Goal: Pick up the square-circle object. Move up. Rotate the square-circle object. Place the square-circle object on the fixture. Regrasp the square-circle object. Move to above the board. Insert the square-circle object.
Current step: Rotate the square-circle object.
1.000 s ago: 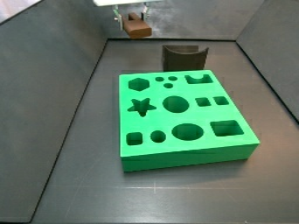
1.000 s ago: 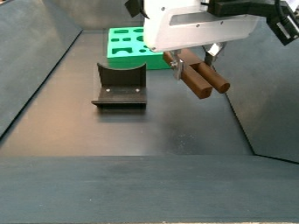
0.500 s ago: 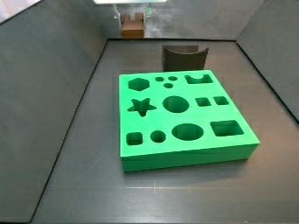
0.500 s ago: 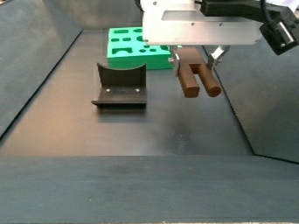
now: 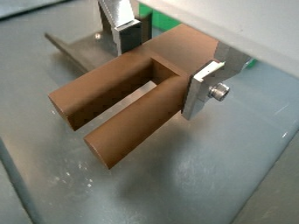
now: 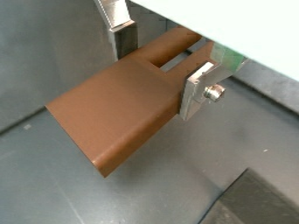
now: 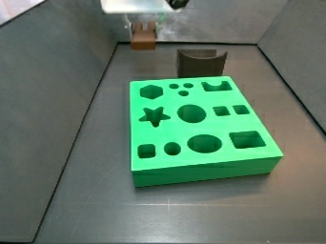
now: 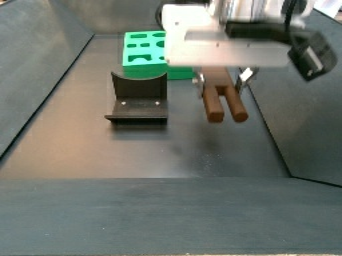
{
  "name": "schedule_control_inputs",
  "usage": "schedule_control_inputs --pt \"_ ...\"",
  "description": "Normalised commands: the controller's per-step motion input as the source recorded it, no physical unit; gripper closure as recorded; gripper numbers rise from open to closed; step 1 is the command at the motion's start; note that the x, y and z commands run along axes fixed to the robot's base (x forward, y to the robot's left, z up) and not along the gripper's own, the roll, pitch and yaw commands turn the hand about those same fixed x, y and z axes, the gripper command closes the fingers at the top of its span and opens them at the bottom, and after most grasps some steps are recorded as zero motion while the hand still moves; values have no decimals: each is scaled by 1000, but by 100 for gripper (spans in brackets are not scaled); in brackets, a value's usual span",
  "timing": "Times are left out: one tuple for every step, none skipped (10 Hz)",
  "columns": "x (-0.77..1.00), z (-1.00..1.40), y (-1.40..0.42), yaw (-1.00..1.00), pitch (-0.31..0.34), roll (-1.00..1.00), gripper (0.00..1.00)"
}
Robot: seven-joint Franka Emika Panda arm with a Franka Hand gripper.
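My gripper (image 5: 163,61) is shut on the square-circle object (image 5: 128,101), a dark brown block with two parallel legs, and holds it in the air. In both wrist views the silver fingers (image 6: 198,87) clamp its sides. In a side view the square-circle object (image 8: 222,102) is held level with its legs pointing toward the camera, to the right of the fixture (image 8: 138,96). The other side view shows the object (image 7: 143,35) high at the back, left of the fixture (image 7: 201,61). The green board (image 7: 201,129) with cut-out holes lies on the floor beyond the fixture.
Dark walls enclose the floor on the left, right and back (image 7: 76,86). A corner of the fixture's base plate (image 5: 70,45) shows behind the held piece in a wrist view.
The gripper has turned with the square-circle object: its legs swung from slanting outward to pointing nearly straight toward the camera in a side view. The board and fixture have not moved.
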Motion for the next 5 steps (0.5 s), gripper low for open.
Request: schedule_control_inputs --pt "34 -1000 -1 30 -33 -44 100" --pt "42 -1000 0 26 -34 -55 100" --pt "48 -807 5 20 -33 -74 100" --pt "47 -669 6 19 -38 -86 100" --pt "41 -498 6 19 -49 -100 100"
